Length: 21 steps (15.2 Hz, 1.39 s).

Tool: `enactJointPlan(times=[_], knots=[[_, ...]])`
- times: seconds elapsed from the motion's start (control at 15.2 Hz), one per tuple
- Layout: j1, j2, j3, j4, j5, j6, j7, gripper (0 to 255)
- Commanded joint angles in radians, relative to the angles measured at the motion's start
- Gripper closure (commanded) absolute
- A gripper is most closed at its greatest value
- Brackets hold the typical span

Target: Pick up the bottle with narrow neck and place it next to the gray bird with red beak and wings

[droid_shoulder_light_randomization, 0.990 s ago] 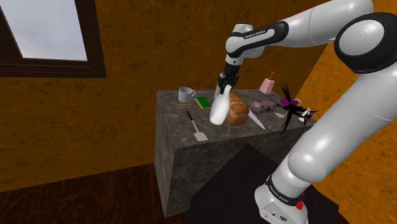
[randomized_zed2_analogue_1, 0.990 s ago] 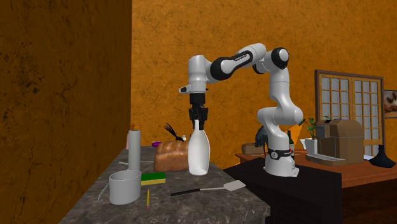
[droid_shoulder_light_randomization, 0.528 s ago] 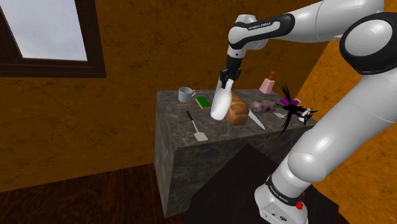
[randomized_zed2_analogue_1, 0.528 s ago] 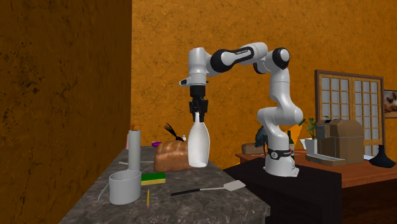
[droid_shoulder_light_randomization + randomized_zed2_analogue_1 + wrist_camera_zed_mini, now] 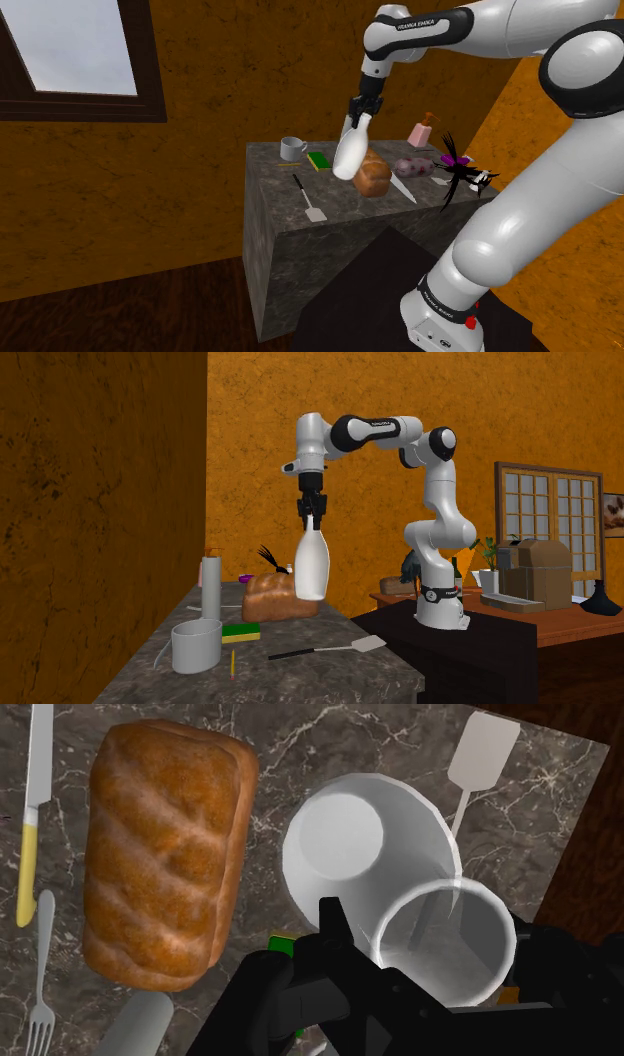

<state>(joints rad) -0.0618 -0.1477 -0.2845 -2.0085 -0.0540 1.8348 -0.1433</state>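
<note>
While the white narrow-necked bottle hangs clear of the bench, I've got my end effector clamped on its neck, fingers pinched tight around the top. From the second exterior view the bottle reads close to upright, its base up off the marble and in front of the bread loaf. So the pick is done, as far as I can judge: grasp made, bottle airborne.

What's left is the carry and the set-down. The bird sits at the bench edge on the shoulder view's right, and it looks dark here, with black spiky feathers and a flash of magenta rather than gray and red. It's well apart from the bottle, with the loaf, a pink speckled lump and a knife lying in between. A pink dispenser stands behind that lump.

Looking down along my fingers, I see the loaf to one side and the spatula to the other. The spatula doesn't lie on the way, I reckon.

Next call: travel over the loaf with enough height, then lower onto bare marble just beside the bird. The risk, to my eye, is clipping those feathers or setting down too near the bench edge.
</note>
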Motion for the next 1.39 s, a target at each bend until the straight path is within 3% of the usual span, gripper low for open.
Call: enactJointPlan(times=[0.0,1.32], knots=[[0.001,-0.002,0.002,0.027,0.000,-0.030,0.001,255],[0.004,0.026,0.004,0.328,0.010,-0.303,-0.009,255]])
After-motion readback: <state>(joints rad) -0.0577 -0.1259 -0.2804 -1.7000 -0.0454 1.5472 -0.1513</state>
